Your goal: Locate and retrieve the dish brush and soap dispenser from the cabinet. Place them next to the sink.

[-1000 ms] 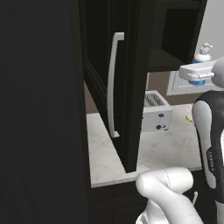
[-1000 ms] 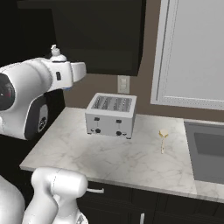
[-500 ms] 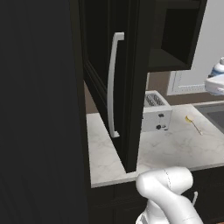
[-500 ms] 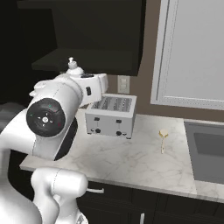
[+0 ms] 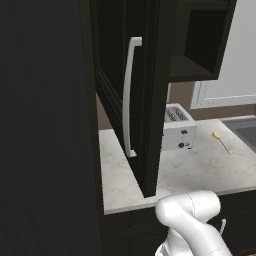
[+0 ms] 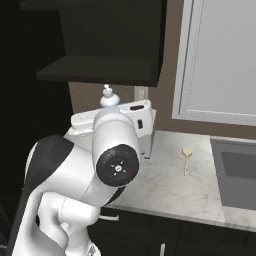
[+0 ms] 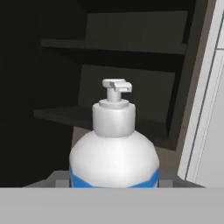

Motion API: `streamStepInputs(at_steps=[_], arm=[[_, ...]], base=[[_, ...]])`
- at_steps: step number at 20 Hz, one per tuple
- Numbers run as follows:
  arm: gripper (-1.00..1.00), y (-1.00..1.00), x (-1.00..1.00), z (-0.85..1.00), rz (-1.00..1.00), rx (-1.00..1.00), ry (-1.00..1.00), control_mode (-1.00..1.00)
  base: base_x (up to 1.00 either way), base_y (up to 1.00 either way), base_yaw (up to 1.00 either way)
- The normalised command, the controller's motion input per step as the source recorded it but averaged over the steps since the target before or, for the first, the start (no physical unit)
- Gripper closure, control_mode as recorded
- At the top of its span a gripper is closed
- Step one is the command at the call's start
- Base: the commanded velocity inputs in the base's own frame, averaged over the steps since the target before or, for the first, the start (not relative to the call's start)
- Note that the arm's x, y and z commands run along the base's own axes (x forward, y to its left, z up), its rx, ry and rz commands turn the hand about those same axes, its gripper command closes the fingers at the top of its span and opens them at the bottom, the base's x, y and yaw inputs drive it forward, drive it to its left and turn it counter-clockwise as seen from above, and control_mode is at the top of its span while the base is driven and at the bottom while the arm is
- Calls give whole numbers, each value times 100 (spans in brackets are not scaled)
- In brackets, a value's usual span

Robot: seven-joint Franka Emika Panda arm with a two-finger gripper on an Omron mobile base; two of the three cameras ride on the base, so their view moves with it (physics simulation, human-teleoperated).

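End effector closed on the soap dispenser, with the bottle upright between the finger tips in the hand view: white pump top and nozzle up, white shoulder, blue band low on the body. Behind the bottle in that view, dark shelves of the open cabinet, and a pale frame along the right edge.

Seen from the right base view, pump top of the soap dispenser poking up just behind the white arm, above the worktop and below the underside of the black cabinet. Toaster partly hidden behind the arm, standing on the marble at the wall. Dish brush flat on the worktop, right of the toaster and left of the sink, apart from both, round tan head toward the wall and thin handle pointing nearer.

From the left base view, cabinet door swung open over the near part of the worktop, long curved pale bar handle running down its face. Toaster beyond the door's edge, dish brush farther right on the marble, corner of the sink at the right edge.
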Motion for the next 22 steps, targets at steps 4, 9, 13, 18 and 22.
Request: streamStepInputs(at_steps=[4, 9, 13, 18, 22], arm=[[100, -50, 0, -29, 1, 3, 0, -100], [100, -44, 0, -35, 1, 2, 0, -100], [100, -42, 0, -47, 4, 3, 0, -100], [100, -28, 10, -47, 15, 2, 1, -100], [100, -16, 12, -37, 18, 3, 0, -100]], base=[[0, 0, 0], [0, 0, 0], [0, 0, 0], [0, 0, 0], [0, 0, 0]])
